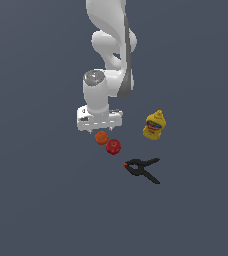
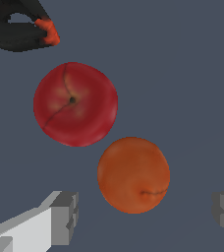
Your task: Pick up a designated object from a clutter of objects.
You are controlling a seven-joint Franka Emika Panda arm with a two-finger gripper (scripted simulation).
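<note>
A: The tool (image 2: pixel 143 216) hangs low over the table (image 1: pixel 46 200), fingers (image 2: pixel 60 216) spread wide apart and gripping nothing.

B: And the target?

A: The orange ball (image 1: pixel 101 138) sits on the table just under the tool, with the red ball (image 1: pixel 113 146) right beside it, close enough that I can't tell whether they touch. In the wrist view the orange ball (image 2: pixel 133 174) lies between the two fingers but a little ahead of them.

B: So this is the approach step?

A: I'd say so: lined up, not yet lowered around it.

B: What does the next move need?

A: Centre on the orange ball, drop straight down, then close without nudging the red ball (image 2: pixel 75 104). The black clamp (image 1: pixel 145 169) and mustard bottle (image 1: pixel 154 125) sit well apart, so they shouldn't interfere.
</note>
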